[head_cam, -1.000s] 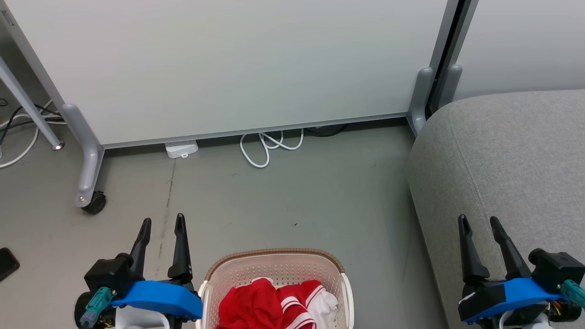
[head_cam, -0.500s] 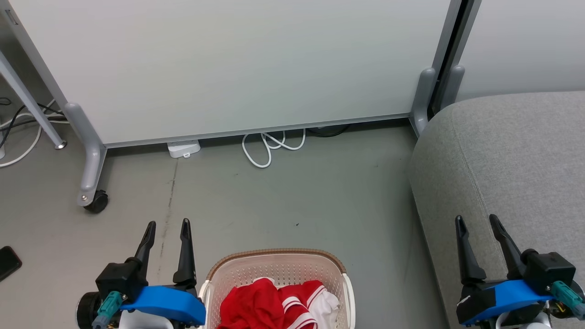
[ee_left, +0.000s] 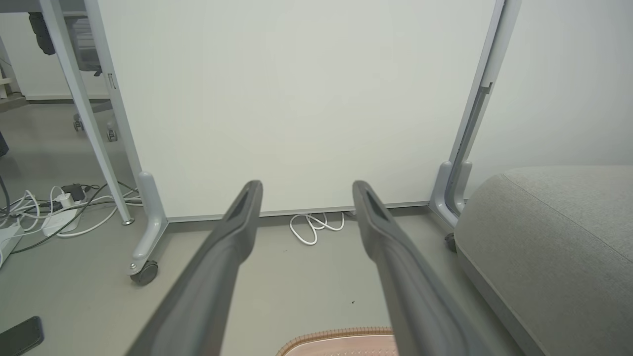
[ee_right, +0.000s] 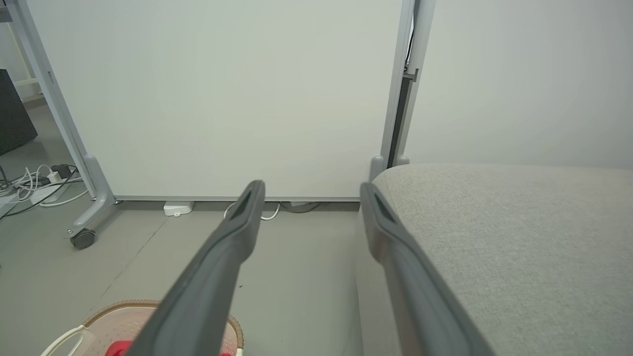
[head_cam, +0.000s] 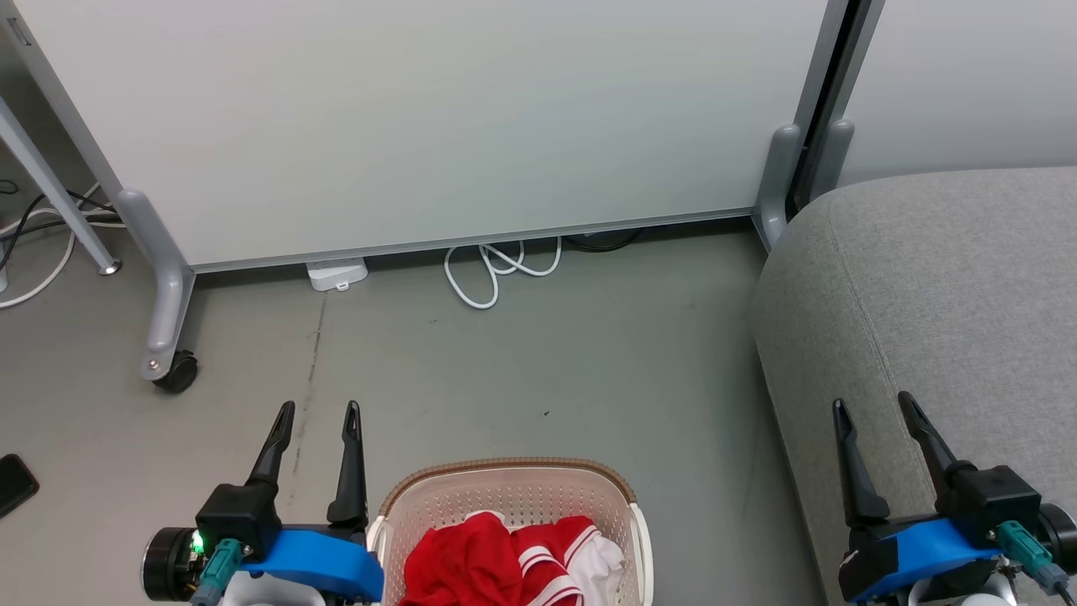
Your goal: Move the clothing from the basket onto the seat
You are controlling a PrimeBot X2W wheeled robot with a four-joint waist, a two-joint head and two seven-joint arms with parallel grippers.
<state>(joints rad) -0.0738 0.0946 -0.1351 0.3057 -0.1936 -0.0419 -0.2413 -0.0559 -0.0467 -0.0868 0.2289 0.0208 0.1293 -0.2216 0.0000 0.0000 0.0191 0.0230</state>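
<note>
Red clothing (head_cam: 471, 560) lies heaped in the basket (head_cam: 505, 465), which stands on the floor (head_cam: 522, 370). Left gripper (head_cam: 320, 406), fingers spread and empty, just left of the basket. Right gripper (head_cam: 871, 399), likewise spread and empty, at the near edge of the seat (head_cam: 951, 278).

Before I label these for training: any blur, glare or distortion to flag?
Head view: even light, no glare, clothing and basket sharp but cropped below. Left wrist view: panel posts splay, left gripper soft up close. Right wrist view: right gripper equally soft, seat weave crisp.
</note>
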